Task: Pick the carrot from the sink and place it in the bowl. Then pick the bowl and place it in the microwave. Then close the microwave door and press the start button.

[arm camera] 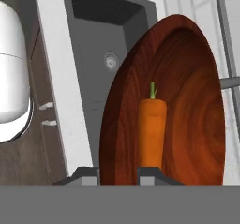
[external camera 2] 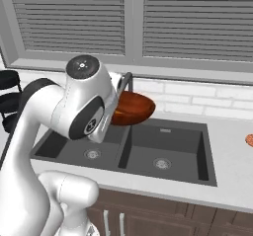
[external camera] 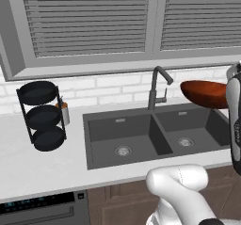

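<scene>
Tool (arm camera: 118, 174) grips the bowl (arm camera: 164, 106) by its rim at frame bottom, carrot (arm camera: 151, 131) inside, sink (arm camera: 101, 40) at upper left.

We see a glossy reddish-brown bowl (arm camera: 187, 101) with dark wood-grain rings, and an orange carrot (arm camera: 151, 131) with a green stub. The sink (external camera: 141, 134) is dark grey with metal drains, the faucet (external camera: 157, 85) dark. Rack (external camera: 42, 116) black, counter (external camera: 42, 167) white-grey, backsplash tiles (external camera: 108, 90) white, shutters (external camera: 89, 19) grey.
</scene>
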Robot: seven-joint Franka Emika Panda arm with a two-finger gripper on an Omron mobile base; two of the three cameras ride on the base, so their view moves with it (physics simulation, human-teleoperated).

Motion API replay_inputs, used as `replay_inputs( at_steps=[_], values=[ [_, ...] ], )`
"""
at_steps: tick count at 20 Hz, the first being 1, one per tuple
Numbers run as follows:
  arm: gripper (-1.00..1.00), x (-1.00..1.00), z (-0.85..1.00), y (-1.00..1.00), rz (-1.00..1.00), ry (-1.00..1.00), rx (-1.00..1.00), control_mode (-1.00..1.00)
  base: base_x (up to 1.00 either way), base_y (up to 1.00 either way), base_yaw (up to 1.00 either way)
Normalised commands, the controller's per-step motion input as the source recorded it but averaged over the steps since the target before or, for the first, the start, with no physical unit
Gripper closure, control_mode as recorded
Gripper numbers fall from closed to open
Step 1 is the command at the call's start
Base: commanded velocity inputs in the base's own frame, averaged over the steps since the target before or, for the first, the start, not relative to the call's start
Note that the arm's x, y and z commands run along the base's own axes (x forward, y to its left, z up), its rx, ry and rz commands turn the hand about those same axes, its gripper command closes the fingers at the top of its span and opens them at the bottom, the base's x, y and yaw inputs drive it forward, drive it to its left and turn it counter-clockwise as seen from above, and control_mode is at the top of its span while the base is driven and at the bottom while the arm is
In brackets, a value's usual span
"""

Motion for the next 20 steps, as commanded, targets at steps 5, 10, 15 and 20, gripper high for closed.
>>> replay_inputs(
  at_steps=[5, 10, 15, 20],
  values=[
    [1.0, -0.47, 0.02, 0.35, 0.01, -0.02, 0.12, -1.0, 0.0, 0.0, 0.0],
    [1.0, -0.43, 0.25, 0.65, 0.0, -0.13, -0.11, -1.0, 0.0, 0.0, 0.0],
    [1.0, -0.18, 0.08, 0.57, 0.0, -0.27, -0.05, -1.0, 0.0, 0.0, 0.0],
    [1.0, -0.31, 0.29, 0.29, 0.0, -0.22, 0.0, -1.0, 0.0, 0.0, 0.0]
  ],
)
